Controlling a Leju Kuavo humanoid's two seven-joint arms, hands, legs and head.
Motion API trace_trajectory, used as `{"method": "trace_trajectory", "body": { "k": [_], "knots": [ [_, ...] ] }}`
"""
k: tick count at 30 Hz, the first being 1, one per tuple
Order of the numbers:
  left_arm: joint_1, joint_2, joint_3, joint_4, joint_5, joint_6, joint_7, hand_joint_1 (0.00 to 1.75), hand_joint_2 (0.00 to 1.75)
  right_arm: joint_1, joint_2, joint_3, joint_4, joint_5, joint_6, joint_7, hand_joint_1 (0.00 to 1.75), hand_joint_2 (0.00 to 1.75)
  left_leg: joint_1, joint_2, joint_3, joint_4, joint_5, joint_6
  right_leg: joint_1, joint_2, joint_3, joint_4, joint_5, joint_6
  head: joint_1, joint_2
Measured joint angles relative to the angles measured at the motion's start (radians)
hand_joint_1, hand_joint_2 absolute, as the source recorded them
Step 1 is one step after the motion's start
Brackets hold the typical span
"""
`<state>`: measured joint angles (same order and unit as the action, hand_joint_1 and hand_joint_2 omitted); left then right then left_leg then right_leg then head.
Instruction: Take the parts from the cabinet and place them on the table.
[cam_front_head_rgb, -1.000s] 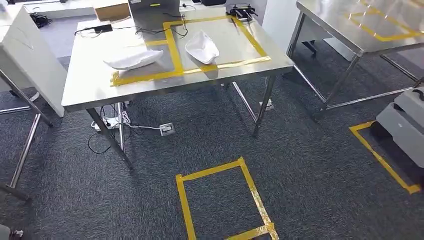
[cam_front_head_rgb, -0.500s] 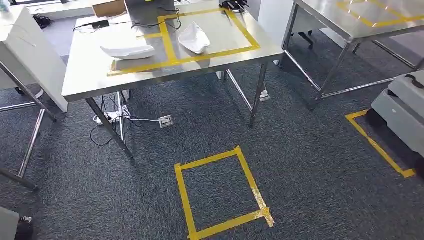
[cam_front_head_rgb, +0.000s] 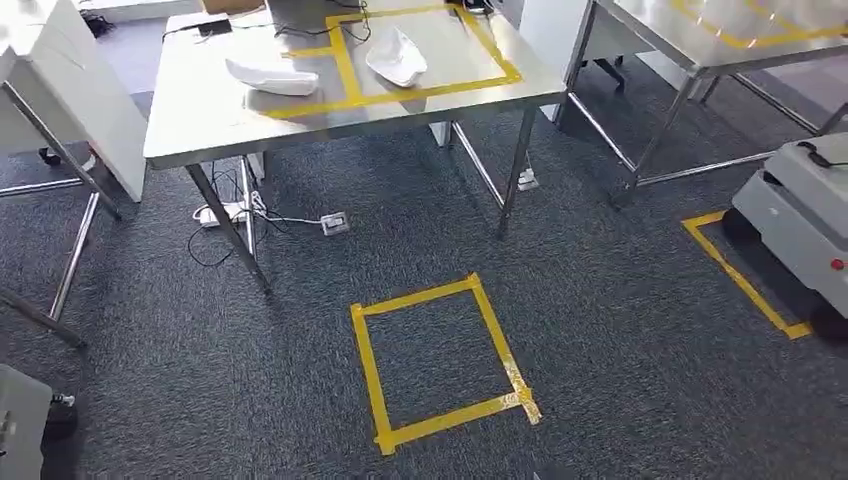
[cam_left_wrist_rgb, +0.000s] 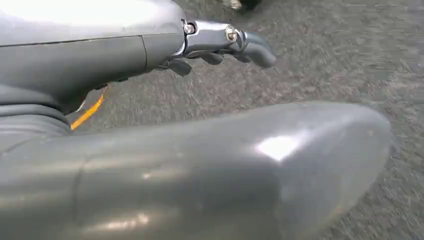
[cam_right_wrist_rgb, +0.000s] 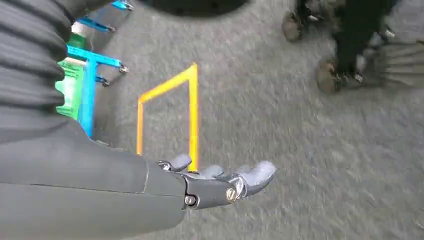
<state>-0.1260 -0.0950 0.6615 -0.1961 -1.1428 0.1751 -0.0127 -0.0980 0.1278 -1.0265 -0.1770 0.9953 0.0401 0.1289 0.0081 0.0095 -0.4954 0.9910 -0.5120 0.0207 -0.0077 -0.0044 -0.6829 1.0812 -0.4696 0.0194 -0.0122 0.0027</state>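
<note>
Where carpet (cam_front_head_rgb: 600, 330) spreads, taped square (cam_front_head_rgb: 440, 362).

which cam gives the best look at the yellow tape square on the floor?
Head view: the whole tape square lies flat on the carpet, all sides visible. The right wrist view catches a blurred yellow tape corner beyond the right hand; the left wrist view a small yellow sliver.
</note>
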Motion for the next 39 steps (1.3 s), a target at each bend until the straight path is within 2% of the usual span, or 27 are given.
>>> {"method": "trace_trajectory", "body": {
  "k": [2, 3, 4, 5, 7, 8, 9, 12, 13, 14, 15, 17, 18, 19, 21, 22, 23, 24, 28, 29, 30, 33, 34, 35, 36, 38, 39],
  "knots": [
    [0.004, 0.007, 0.0, 0.0, -0.008, 0.0, 0.045, 0.0, 0.0, 0.002, 0.009, 0.0, 0.001, -0.003, -0.015, 0.028, 0.0, 1.75, -0.001, 0.001, -0.025, 0.005, 0.021, 0.001, -0.004, 0.0, -0.043, 0.159, -0.107, 0.008, 0.0, 0.0],
    [0.007, 0.012, 0.0, 0.0, -0.011, -0.001, 0.065, 0.0, 0.0, 0.005, 0.01, 0.0, 0.0, -0.012, -0.028, 0.038, 0.0, 1.75, -0.002, 0.0, -0.044, 0.01, 0.033, 0.0, -0.004, 0.0, -0.054, 0.225, -0.128, 0.011, 0.0, 0.0],
    [0.011, 0.016, 0.0, 0.0, -0.016, -0.007, 0.089, 0.0, 0.0, 0.006, 0.01, 0.0, 0.001, -0.025, -0.044, 0.044, 0.0, 1.75, -0.002, 0.001, -0.063, 0.015, 0.042, -0.002, -0.004, 0.0, -0.047, 0.248, -0.117, 0.012, 0.0, 0.0],
    [0.018, 0.022, 0.0, 0.0, -0.023, -0.013, 0.108, 0.0, 0.0, 0.006, 0.01, -0.005, 0.0, -0.042, -0.058, 0.048, 0.0, 1.75, -0.002, 0.001, -0.078, 0.018, 0.051, -0.004, -0.005, 0.0, -0.019, 0.226, -0.088, 0.012, 0.0, 0.0],
    [0.032, 0.027, 0.0, 0.001, -0.024, -0.013, 0.125, 0.0, 0.0, 0.007, 0.01, -0.024, 0.0, -0.084, -0.076, 0.047, 0.0, 1.75, -0.001, 0.001, -0.102, 0.027, 0.064, -0.012, -0.005, 0.001, 0.097, 0.074, -0.027, 0.006, 0.0, 0.0],
    [0.037, 0.03, 0.0, 0.001, -0.02, -0.01, 0.126, 0.0, 0.0, 0.007, 0.01, -0.037, 0.0, -0.095, -0.076, 0.049, 0.0, 1.75, 0.0, 0.001, -0.11, 0.032, 0.069, -0.017, -0.005, 0.003, 0.159, -0.024, -0.036, -0.001, 0.0, 0.0],
    [0.04, 0.033, 0.0, 0.001, -0.014, -0.008, 0.124, 0.0, 0.0, 0.006, 0.011, -0.042, 0.0, -0.091, -0.069, 0.058, 0.0, 1.75, -0.003, 0.002, -0.118, 0.034, 0.076, -0.025, 0.003, 0.006, 0.189, -0.076, -0.063, -0.009, 0.0, 0.0],
    [0.041, 0.04, 0.0, 0.001, -0.003, -0.006, 0.117, 0.0, 0.0, 0.012, 0.013, -0.042, 0.0, -0.071, -0.053, 0.081, 0.0, 1.75, 0.0, 0.001, -0.121, 0.024, 0.102, -0.043, 0.009, 0.005, 0.174, -0.075, -0.048, -0.027, 0.0, 0.0],
    [0.043, 0.041, 0.0, 0.002, -0.003, -0.006, 0.117, 0.0, 0.0, 0.012, 0.015, -0.043, 0.0, -0.071, -0.052, 0.084, 0.0, 1.75, -0.004, -0.001, -0.123, 0.024, 0.109, -0.051, 0.003, 0.004, 0.165, -0.084, -0.036, -0.038, 0.0, 0.0],
    [0.045, 0.045, 0.0, 0.002, -0.002, -0.005, 0.117, 0.0, 0.0, 0.01, 0.019, -0.043, 0.001, -0.065, -0.051, 0.087, 0.0, 1.75, 0.002, -0.004, -0.136, 0.034, 0.086, -0.054, -0.001, -0.003, 0.163, -0.088, -0.025, -0.044, 0.0, 0.0],
    [0.044, 0.046, 0.0, 0.003, 0.0, -0.005, 0.113, 0.0, 0.0, 0.009, 0.019, -0.043, 0.0, -0.056, -0.05, 0.094, 0.0, 1.75, 0.001, -0.006, -0.15, 0.074, 0.032, -0.058, -0.001, -0.001, 0.152, -0.09, -0.016, -0.054, -0.003, 0.0],
    [0.042, 0.049, 0.0, 0.002, 0.001, -0.004, 0.1, 0.0, 0.0, 0.01, 0.019, -0.042, 0.0, -0.026, -0.063, 0.116, 0.0, 1.75, 0.001, -0.006, -0.184, 0.212, -0.074, -0.065, 0.002, -0.003, 0.128, -0.088, 0.004, -0.058, -0.005, 0.0],
    [0.041, 0.049, 0.0, 0.002, 0.001, -0.005, 0.096, 0.0, 0.0, 0.012, 0.019, -0.042, 0.0, -0.027, -0.075, 0.112, 0.0, 1.75, 0.001, -0.006, -0.197, 0.28, -0.106, -0.068, 0.003, -0.005, 0.115, -0.085, 0.013, -0.058, -0.005, 0.0],
    [0.041, 0.049, 0.0, 0.003, 0.001, -0.008, 0.095, 0.0, 0.0, 0.012, 0.019, -0.042, 0.0, -0.042, -0.085, 0.094, 0.0, 1.75, 0.001, -0.006, -0.196, 0.325, -0.107, -0.069, 0.004, -0.006, 0.097, -0.08, 0.023, -0.058, -0.005, 0.0],
    [0.04, 0.049, 0.0, 0.003, 0.002, -0.013, 0.097, 0.0, 0.0, 0.01, 0.018, -0.049, 0.0, -0.064, -0.087, 0.058, 0.0, 1.75, 0.001, -0.006, -0.136, 0.275, -0.043, -0.066, 0.004, -0.006, 0.066, -0.07, 0.04, -0.055, -0.005, 0.0],
    [0.037, 0.048, 0.0, 0.003, 0.001, -0.015, 0.099, 0.0, 0.0, 0.01, 0.017, -0.052, 0.0, -0.067, -0.087, 0.043, 0.0, 1.75, 0.001, -0.006, -0.079, 0.199, -0.009, -0.062, 0.005, -0.006, 0.052, -0.065, 0.048, -0.052, -0.005, 0.0],
    [0.031, 0.048, 0.001, 0.003, 0.0, -0.019, 0.104, 0.0, 0.0, 0.009, 0.016, -0.055, 0.0, -0.073, -0.092, 0.028, 0.0, 1.75, 0.001, -0.007, -0.014, 0.107, -0.002, -0.057, 0.004, -0.005, 0.041, -0.062, 0.053, -0.049, -0.005, 0.0],
    [0.021, 0.047, 0.001, 0.003, -0.001, -0.029, 0.105, 0.0, 1.75, 0.008, 0.014, -0.058, 0.0, -0.078, -0.097, 0.018, 0.0, 1.75, -0.003, -0.007, 0.036, 0.033, -0.048, -0.052, 0.007, -0.006, 0.034, -0.059, 0.06, -0.041, -0.005, 0.0],
    [-0.008, 0.03, 0.003, 0.003, 0.017, -0.072, 0.058, 0.0, 1.75, 0.002, 0.007, -0.068, 0.0, -0.069, -0.083, -0.017, 0.0, 1.75, -0.012, -0.01, 0.019, 0.009, -0.035, -0.02, 0.005, -0.009, 0.034, -0.07, 0.093, -0.015, -0.007, 0.0],
    [-0.017, 0.021, 0.003, 0.003, 0.022, -0.073, 0.05, 0.0, 1.75, 0.005, 0.001, -0.064, 0.0, -0.047, -0.082, -0.022, 0.0, 1.75, -0.004, -0.006, 0.013, 0.003, -0.02, -0.009, 0.002, -0.006, 0.028, -0.062, 0.089, -0.009, -0.007, 0.0],
    [-0.023, 0.02, 0.003, 0.002, 0.032, -0.074, 0.047, 0.0, 1.75, 0.009, -0.003, -0.055, 0.0, -0.039, -0.081, -0.027, 0.0, 1.75, -0.003, -0.005, 0.005, 0.003, -0.013, -0.002, 0.002, -0.001, 0.016, -0.034, 0.053, -0.003, -0.006, 0.0],
    [-0.024, 0.012, -0.008, -0.014, 0.082, -0.077, 0.041, 0.0, 1.75, 0.025, -0.01, -0.001, 0.0, -0.07, -0.08, -0.037, 0.0, 1.75, -0.003, 0.001, -0.024, 0.009, 0.008, 0.003, -0.003, 0.002, -0.059, 0.193, -0.094, 0.012, -0.005, 0.0],
    [-0.024, 0.012, -0.013, -0.02, 0.107, -0.08, 0.04, 0.0, 1.75, 0.032, -0.013, 0.014, 0.0, -0.086, -0.079, -0.038, 0.0, 1.75, -0.003, 0.001, -0.032, 0.013, 0.014, 0.002, -0.003, 0.002, -0.069, 0.243, -0.115, 0.014, -0.005, 0.0],
    [-0.024, 0.012, -0.021, -0.026, 0.122, -0.08, 0.04, 0.0, 1.75, 0.041, -0.014, 0.027, 0.0, -0.099, -0.079, -0.038, 0.0, 1.75, -0.003, 0.001, -0.042, 0.019, 0.019, 0.0, -0.004, 0.002, -0.055, 0.241, -0.112, 0.015, -0.005, 0.0],
    [-0.024, 0.012, -0.028, -0.037, 0.145, -0.082, 0.039, 0.0, 1.75, 0.051, -0.018, 0.046, 0.0, -0.118, -0.079, -0.039, 0.0, 1.75, -0.002, 0.0, -0.051, 0.024, 0.022, -0.004, -0.004, 0.002, -0.016, 0.193, -0.089, 0.015, -0.005, 0.0],
    [-0.024, 0.011, -0.046, -0.057, 0.189, -0.084, 0.039, 0.0, 1.75, 0.07, -0.024, 0.086, 0.0, -0.156, -0.079, -0.044, 0.0, 1.75, 0.0, 0.0, -0.062, 0.037, 0.024, -0.009, -0.005, 0.002, 0.108, 0.009, -0.022, 0.011, -0.005, 0.0],
    [-0.023, 0.012, -0.057, -0.067, 0.211, -0.085, 0.039, 0.0, 1.75, 0.075, -0.025, 0.106, 0.0, -0.175, -0.078, -0.049, 0.0, 1.75, 0.0, 0.002, -0.067, 0.04, 0.025, -0.013, -0.005, 0.003, 0.138, -0.052, -0.043, 0.005, -0.005, 0.0]
  ]
}}
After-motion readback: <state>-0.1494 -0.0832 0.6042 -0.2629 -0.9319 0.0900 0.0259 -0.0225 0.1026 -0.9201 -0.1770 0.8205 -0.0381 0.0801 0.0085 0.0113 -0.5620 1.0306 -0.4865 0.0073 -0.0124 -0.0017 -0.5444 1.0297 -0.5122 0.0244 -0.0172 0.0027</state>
